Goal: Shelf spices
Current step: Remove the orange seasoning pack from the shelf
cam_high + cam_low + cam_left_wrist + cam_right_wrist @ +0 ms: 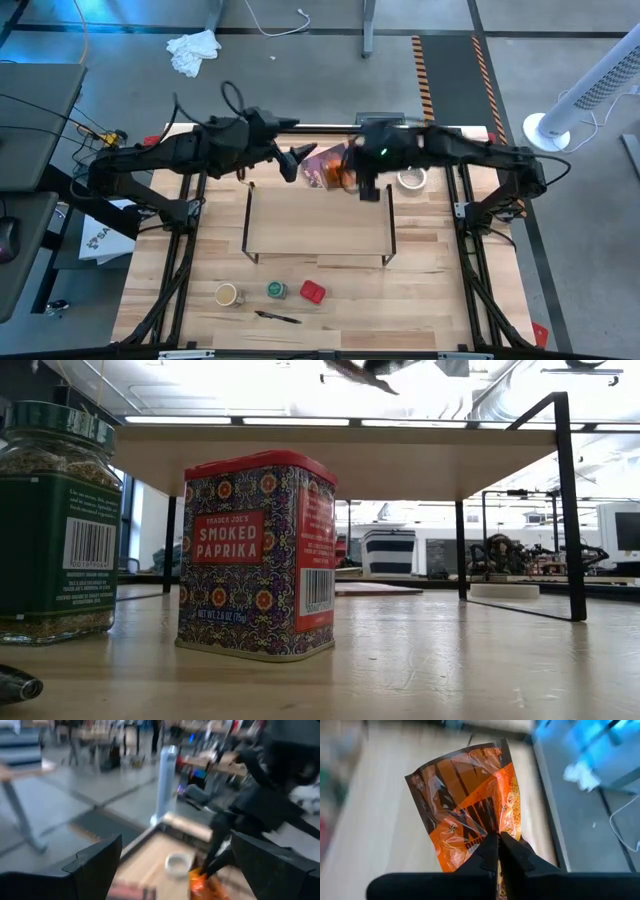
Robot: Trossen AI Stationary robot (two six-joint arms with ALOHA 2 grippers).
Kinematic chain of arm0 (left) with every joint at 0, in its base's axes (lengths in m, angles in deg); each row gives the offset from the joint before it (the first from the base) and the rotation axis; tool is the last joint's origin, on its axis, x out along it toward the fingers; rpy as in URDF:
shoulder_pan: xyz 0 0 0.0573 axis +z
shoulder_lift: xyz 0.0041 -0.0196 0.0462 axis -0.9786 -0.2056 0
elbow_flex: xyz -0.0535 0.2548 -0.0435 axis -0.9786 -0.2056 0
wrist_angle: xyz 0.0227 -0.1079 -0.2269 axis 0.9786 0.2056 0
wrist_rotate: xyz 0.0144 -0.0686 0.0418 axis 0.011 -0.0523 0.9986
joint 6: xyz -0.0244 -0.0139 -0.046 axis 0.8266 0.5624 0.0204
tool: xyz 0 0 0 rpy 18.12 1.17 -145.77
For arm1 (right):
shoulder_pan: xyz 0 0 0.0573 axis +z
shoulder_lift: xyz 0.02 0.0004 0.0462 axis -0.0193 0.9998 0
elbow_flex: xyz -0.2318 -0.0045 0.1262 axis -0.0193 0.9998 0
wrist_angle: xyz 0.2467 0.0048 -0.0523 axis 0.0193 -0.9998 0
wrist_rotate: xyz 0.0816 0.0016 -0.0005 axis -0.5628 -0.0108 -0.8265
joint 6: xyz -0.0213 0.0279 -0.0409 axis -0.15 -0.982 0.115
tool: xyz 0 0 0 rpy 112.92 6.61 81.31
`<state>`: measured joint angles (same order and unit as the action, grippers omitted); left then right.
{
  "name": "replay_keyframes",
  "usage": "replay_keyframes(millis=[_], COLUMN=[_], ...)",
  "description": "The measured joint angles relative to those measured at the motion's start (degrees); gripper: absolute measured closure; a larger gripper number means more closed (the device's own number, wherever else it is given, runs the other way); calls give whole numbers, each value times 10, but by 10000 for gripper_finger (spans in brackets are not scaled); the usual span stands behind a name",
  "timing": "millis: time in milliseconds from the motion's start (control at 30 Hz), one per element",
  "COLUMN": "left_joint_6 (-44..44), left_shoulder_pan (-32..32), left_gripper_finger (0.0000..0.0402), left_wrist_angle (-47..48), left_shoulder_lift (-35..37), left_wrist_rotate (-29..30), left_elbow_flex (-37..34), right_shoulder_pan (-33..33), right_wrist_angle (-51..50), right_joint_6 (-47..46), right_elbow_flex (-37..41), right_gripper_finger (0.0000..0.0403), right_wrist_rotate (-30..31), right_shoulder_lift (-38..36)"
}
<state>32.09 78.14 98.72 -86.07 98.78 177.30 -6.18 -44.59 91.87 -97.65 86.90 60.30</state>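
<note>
- Packet first: a flat, crinkled brown-orange foil spice packet [470, 805] hangs in the air, pinched at one edge by the right gripper [497, 850]; in the high view the packet [343, 168] sits just behind the back edge of the shelf.
- The right gripper's [366, 190] jaws are pressed nearly together, with only the thin edge of the packet between the two dark fingers.
- The shelf [318, 220] is a low rack with a light wood rectangular top board and thin black metal legs; it stands in the middle of the table, and its board is bare.
- The left gripper [293, 163] hovers just behind the shelf's back left part, near the packet but apart from it; its jaws stand wide apart and hold nothing, as the left wrist view shows by the broad gap between its fingers [95, 865].
- A flat dark reddish printed card [322, 166] lies on the table behind the shelf, beside the packet.
- A white tape roll [411, 179] lies behind the shelf's right end.
- In front of the shelf, a row stands on the tabletop: a round tan-topped jar [227, 294], a round green-lidded jar [276, 290] and a red boxy tin [312, 292].
- The low view shows the tin [258, 555], labelled smoked paprika, upright beside the green-lidded jar [55, 525].
- A dark pen [277, 317] lies near the table's front edge.
</note>
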Motion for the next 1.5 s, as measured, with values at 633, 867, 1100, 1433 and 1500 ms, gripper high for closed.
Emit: replay_keyframes(millis=[633,867,1100,1433,1500], left_joint_6=[-361,-368,-368,-359,-344], left_shoulder_pan=[-49,-72,-76,-77,-77], left_gripper_finger=[30,30,30,30,30], left_wrist_angle=[16,-65,-114,-118,-117], left_shoulder_lift=[47,7,-14,-15,-15], left_wrist_rotate=[-100,-143,-212,-268,-285], left_elbow_flex=[0,0,0,0,0], right_shoulder_pan=[-84,-78,-62,-60,-60], right_wrist_angle=[141,141,135,168,178], right_joint_6=[-92,-113,-114,-129,-133], right_elbow_flex=[-89,-89,-89,-89,-89], right_gripper_finger=[403,403,403,403,403], right_wrist_rotate=[-536,-594,-599,-622,-626], right_shoulder_lift=[9,16,29,56,63])
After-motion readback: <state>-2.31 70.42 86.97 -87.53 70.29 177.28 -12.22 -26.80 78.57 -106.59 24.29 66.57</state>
